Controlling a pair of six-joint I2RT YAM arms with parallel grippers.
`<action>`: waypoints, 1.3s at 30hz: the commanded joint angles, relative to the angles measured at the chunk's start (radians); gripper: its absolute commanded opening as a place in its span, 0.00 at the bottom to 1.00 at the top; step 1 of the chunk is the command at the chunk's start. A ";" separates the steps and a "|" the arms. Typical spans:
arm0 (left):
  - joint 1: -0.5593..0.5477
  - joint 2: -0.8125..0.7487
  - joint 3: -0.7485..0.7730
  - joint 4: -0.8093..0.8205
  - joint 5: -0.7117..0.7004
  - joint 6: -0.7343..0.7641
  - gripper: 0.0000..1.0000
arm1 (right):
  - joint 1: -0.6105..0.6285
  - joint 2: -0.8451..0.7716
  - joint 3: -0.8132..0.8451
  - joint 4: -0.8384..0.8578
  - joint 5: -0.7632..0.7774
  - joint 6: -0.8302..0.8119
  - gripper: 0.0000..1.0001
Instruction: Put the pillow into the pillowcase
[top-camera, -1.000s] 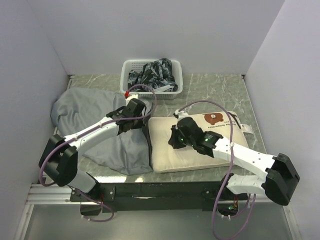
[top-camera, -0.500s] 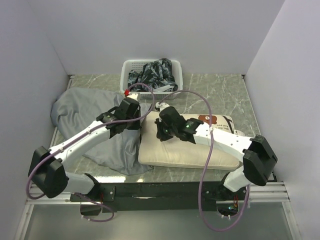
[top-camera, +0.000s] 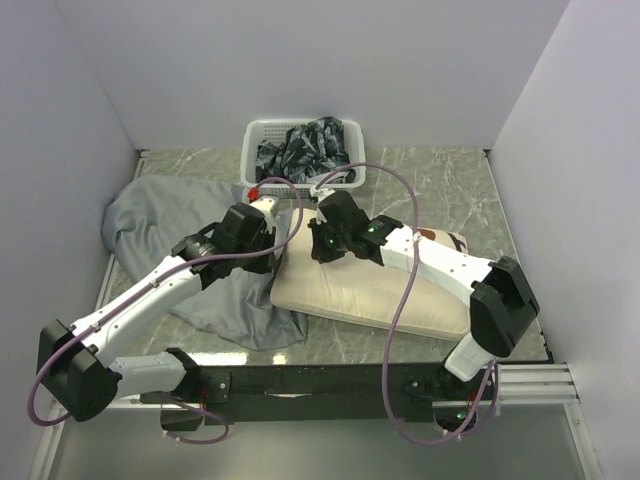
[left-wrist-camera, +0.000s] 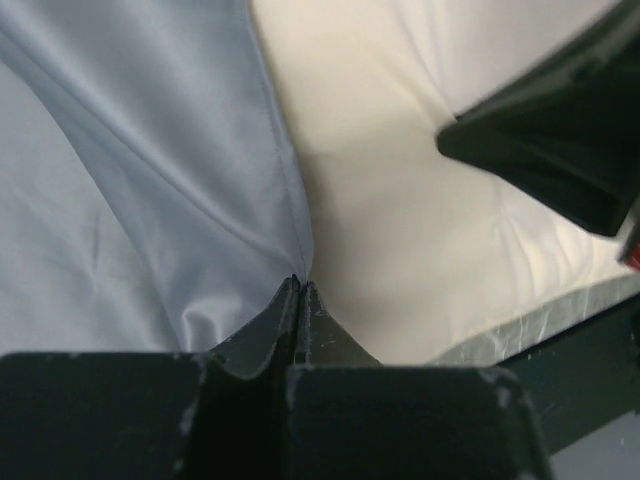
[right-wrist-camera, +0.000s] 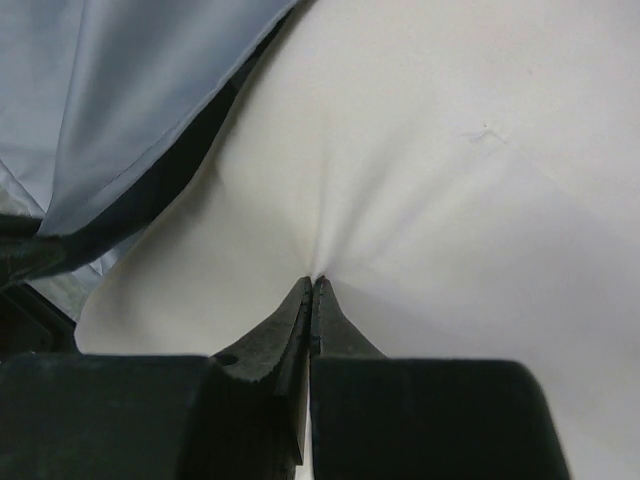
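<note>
Left gripper (left-wrist-camera: 298, 290) pinches pillowcase (top-camera: 160, 215) hem, table (top-camera: 440, 190) left side. Right gripper (right-wrist-camera: 312, 288) pinches pillow (top-camera: 360, 295) fabric; pillow near front edge, touching pillowcase.

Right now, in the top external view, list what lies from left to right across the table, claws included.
pillowcase → left claw, shut on the pillowcase's edge → right claw, pinching the pillow → pillow. The white basket at the back spans the middle, so it is left out.

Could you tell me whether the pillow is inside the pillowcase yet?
Out: the pillow lies bare beside the pillowcase, its cream top uncovered; only its left edge meets the grey hem.
</note>
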 joint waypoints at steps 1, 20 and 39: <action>0.001 -0.069 -0.001 -0.006 0.106 0.059 0.01 | -0.026 0.018 0.049 0.070 -0.027 0.034 0.00; 0.001 -0.201 -0.005 0.040 0.254 0.083 0.08 | -0.106 0.006 -0.077 0.236 -0.006 0.207 0.00; 0.017 -0.052 0.078 0.087 -0.232 -0.376 0.04 | 0.176 -0.276 -0.358 0.294 0.276 0.433 0.00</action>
